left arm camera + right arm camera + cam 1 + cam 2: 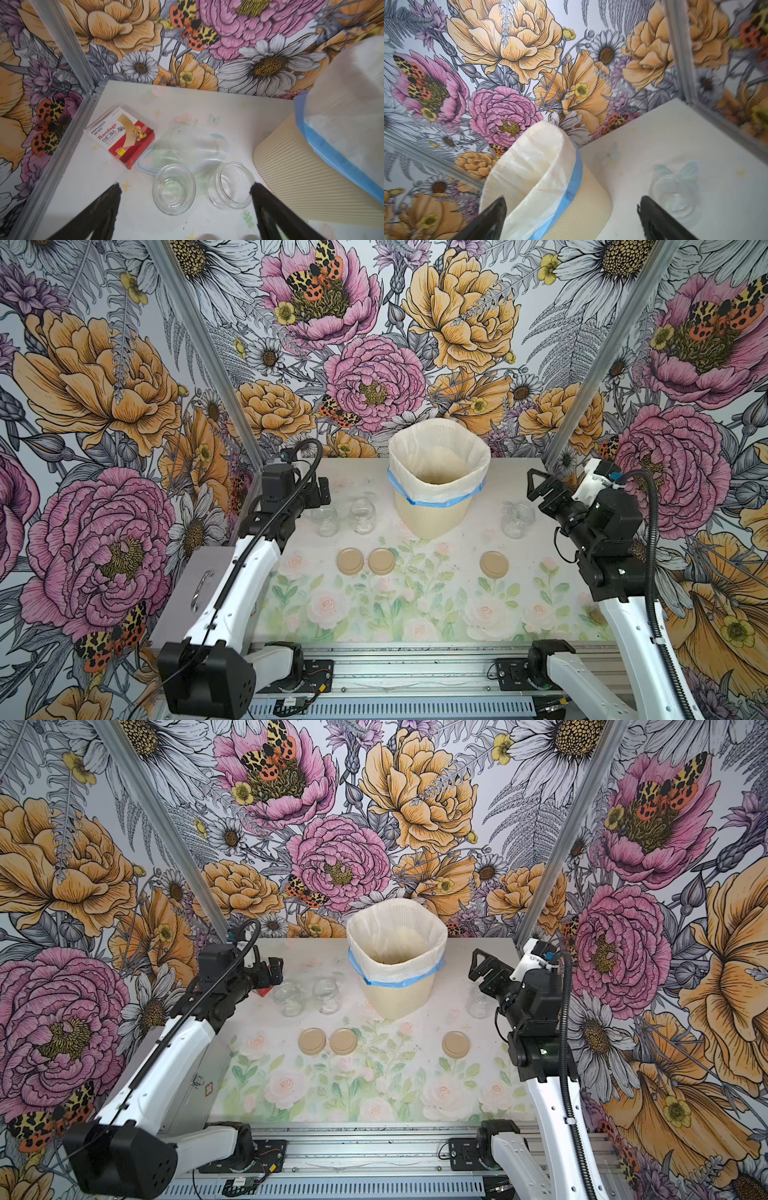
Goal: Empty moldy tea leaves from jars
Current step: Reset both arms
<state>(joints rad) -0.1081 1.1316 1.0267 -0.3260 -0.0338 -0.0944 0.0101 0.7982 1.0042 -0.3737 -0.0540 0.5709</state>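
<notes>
Three clear glass jars stand open and look empty: two left of the bin point(325, 520) point(363, 515) and one to its right point(517, 519). Their tan lids point(350, 561) point(381, 561) point(494, 564) lie flat on the table in front. No moldy tea leaves show in the jars. A dim brownish patch sits low inside the bin's bag point(390, 959), and I cannot tell what it is. My left gripper point(324, 493) point(185, 187) hovers open just short of the two left jars point(174, 189) point(230, 185). My right gripper point(540, 493) point(571, 201) is open and empty, raised near the right jar point(675, 193).
The cream ribbed bin point(432, 518) with a blue-edged bag stands at the back middle. A red and white bandage box point(122, 137) and a flat clear plastic piece point(187, 145) lie behind the left jars. A grey case point(195, 593) sits off the table's left edge.
</notes>
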